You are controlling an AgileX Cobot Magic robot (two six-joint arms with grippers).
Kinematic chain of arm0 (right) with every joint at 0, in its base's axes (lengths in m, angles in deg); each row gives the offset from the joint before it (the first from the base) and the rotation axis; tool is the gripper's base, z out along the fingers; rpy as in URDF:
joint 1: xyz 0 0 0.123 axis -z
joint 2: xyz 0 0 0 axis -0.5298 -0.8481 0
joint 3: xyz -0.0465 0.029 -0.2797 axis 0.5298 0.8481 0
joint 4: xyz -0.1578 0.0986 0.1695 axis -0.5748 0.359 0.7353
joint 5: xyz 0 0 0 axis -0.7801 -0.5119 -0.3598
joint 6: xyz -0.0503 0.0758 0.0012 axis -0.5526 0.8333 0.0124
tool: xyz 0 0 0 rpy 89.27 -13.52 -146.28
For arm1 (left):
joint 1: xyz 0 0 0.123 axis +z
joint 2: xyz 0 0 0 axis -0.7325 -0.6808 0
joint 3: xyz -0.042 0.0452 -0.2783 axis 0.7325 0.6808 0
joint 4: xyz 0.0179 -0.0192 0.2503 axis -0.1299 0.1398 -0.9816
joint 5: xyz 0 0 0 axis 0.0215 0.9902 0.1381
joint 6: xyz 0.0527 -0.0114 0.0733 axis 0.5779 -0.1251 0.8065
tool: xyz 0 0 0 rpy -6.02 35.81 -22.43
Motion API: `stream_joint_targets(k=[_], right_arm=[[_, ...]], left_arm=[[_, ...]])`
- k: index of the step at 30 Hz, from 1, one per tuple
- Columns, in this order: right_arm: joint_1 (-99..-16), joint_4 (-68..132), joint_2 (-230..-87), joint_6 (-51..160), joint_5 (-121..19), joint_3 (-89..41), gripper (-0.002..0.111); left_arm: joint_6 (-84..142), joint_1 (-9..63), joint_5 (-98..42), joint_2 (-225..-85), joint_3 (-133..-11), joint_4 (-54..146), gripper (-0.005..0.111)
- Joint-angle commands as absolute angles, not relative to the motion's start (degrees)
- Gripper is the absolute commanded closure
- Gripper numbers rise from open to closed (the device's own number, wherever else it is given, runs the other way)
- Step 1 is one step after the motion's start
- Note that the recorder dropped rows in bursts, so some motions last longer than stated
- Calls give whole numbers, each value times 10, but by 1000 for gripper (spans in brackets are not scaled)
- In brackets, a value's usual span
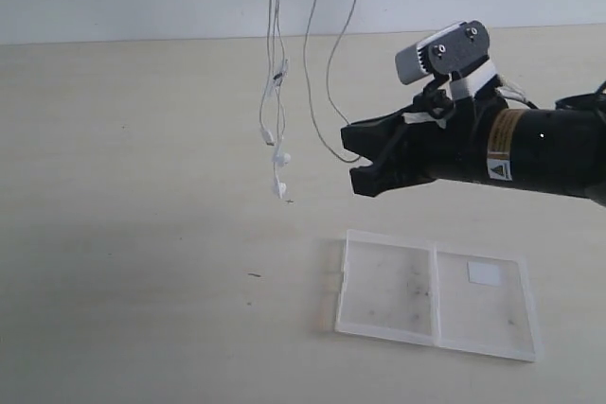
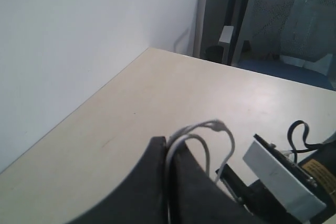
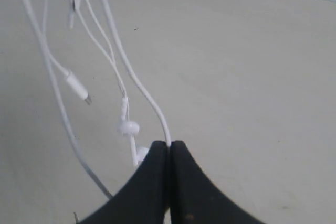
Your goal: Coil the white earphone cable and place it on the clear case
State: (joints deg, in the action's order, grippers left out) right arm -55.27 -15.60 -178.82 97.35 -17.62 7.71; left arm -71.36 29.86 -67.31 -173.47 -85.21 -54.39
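Pinching thin white earphone cable (image 1: 281, 158), left end effector (image 2: 168, 144), right end effector (image 3: 169, 146) likewise

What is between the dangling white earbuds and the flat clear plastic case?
Only bare pale table. The exterior view shows the thin white earphone cable dangling its small earbuds up-left of the flat clear plastic case, with nothing between them.
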Motion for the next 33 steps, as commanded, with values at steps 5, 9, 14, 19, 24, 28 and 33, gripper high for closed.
stream_joint_targets(k=[5,9,14,19,24,28,33], right_arm=[[-553,-250,-1869,1052,-149,-13,108],[-553,-265,-1890,1063,-137,-34,108],[-553,-274,-1898,1063,-130,-36,108],[-553,-274,-1898,1063,-130,-36,98],[-553,-273,-1898,1063,-130,-36,79],[-553,-273,-1897,1063,-130,-36,68],[-553,-273,-1868,1063,-135,-36,61]], left_arm=[[-719,300,-676,-1730,-855,-536,107],[-719,300,-676,-1730,-855,-536,107],[-719,300,-676,-1730,-855,-536,107],[-719,300,-676,-1730,-855,-536,107],[-719,300,-676,-1730,-855,-536,107],[-719,300,-679,-1730,-855,-536,107],[-719,300,-680,-1730,-855,-536,107]])
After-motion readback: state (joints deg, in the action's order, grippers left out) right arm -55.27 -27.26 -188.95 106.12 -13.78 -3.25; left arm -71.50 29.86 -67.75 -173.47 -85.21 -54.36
